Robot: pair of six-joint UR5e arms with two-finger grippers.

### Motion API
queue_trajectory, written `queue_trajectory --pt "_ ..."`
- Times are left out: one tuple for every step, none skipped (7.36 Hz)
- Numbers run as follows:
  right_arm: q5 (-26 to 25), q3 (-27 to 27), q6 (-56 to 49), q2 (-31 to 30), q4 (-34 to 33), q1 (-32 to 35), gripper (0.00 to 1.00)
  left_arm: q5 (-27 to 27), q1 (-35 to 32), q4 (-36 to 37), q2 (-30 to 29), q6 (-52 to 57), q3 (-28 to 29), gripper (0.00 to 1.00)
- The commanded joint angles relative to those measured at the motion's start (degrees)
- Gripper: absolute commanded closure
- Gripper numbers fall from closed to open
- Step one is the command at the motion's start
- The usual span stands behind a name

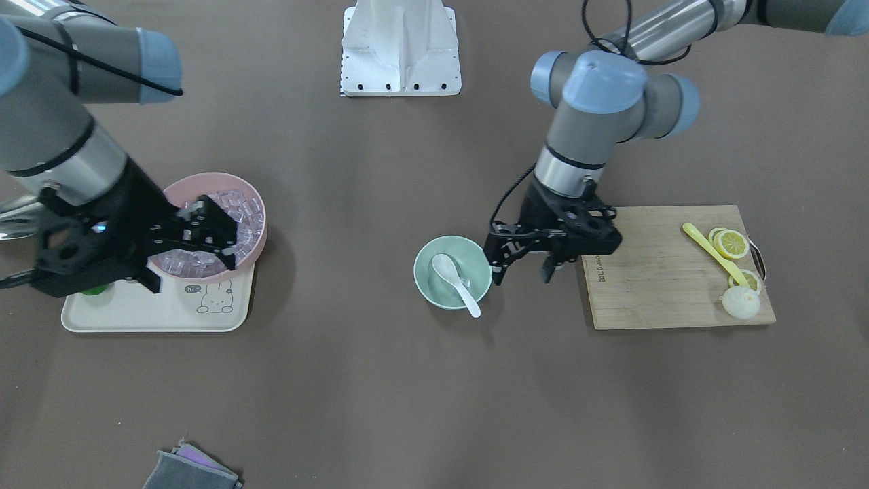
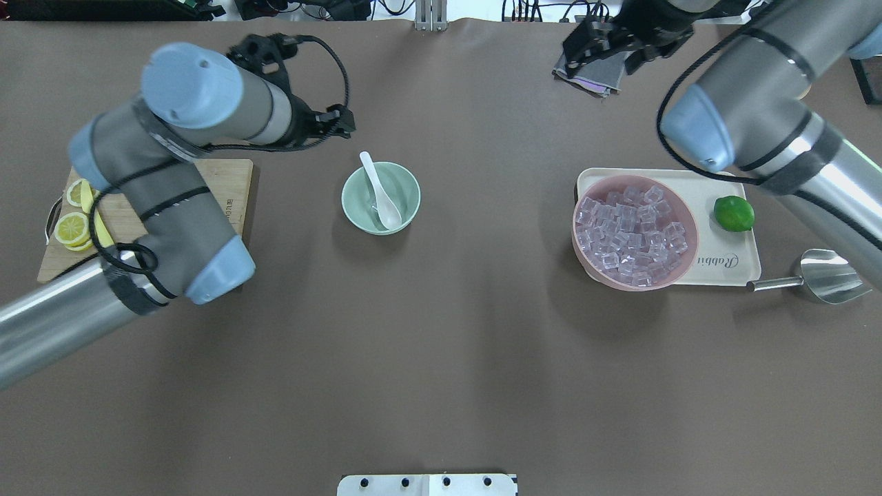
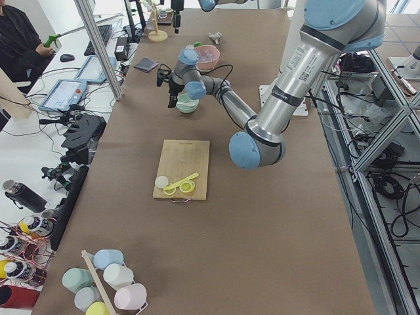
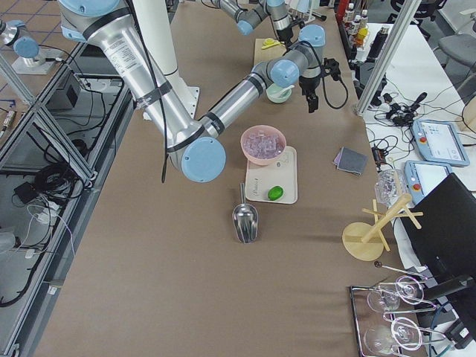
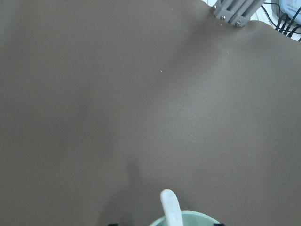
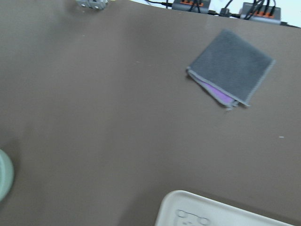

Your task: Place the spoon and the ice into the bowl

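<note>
The white spoon (image 1: 456, 278) lies in the mint-green bowl (image 1: 424, 272), its handle resting over the rim; both also show in the overhead view, spoon (image 2: 379, 189) and bowl (image 2: 406, 200). My left gripper (image 1: 523, 275) is open and empty, just beside the bowl on the cutting-board side. The left wrist view shows only the spoon's handle tip (image 5: 169, 207) and the bowl's rim (image 5: 197, 219). The ice (image 1: 234, 210) fills the pink bowl (image 2: 689, 234). My right gripper (image 1: 214, 231) hovers between that pink bowl and the grey cloth with its jaws apart. No ice lies in the green bowl.
The pink bowl stands on a cream tray (image 1: 136, 316) with a lime (image 2: 734, 212). A steel scoop (image 2: 823, 275) lies beside the tray. A wooden cutting board (image 1: 652, 272) holds a yellow spoon (image 1: 713, 251) and lemon slices (image 1: 732, 243). A grey cloth (image 2: 592, 72) lies at the far edge.
</note>
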Motion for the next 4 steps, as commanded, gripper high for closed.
queue_trajectory --pt "0.3 1.8 -19.5 -6.3 -9.0 8.2 0.0 -4.6 -12.0 1.3 8.4 16.5 -3.4 0.02" --pt "0.1 1.0 -29.9 -8.8 -12.0 13.6 0.0 -10.5 -19.1 1.1 12.0 28.4 -3.2 0.02" --pt "0.1 -1.4 -39.8 -10.7 -15.3 19.3 0.0 -13.2 -25.6 1.1 15.9 39.9 -2.8 0.02" --pt "-0.1 -3.2 -43.6 -17.2 -15.5 23.8 0.0 -13.5 -29.9 1.1 18.4 48.6 -1.8 0.02"
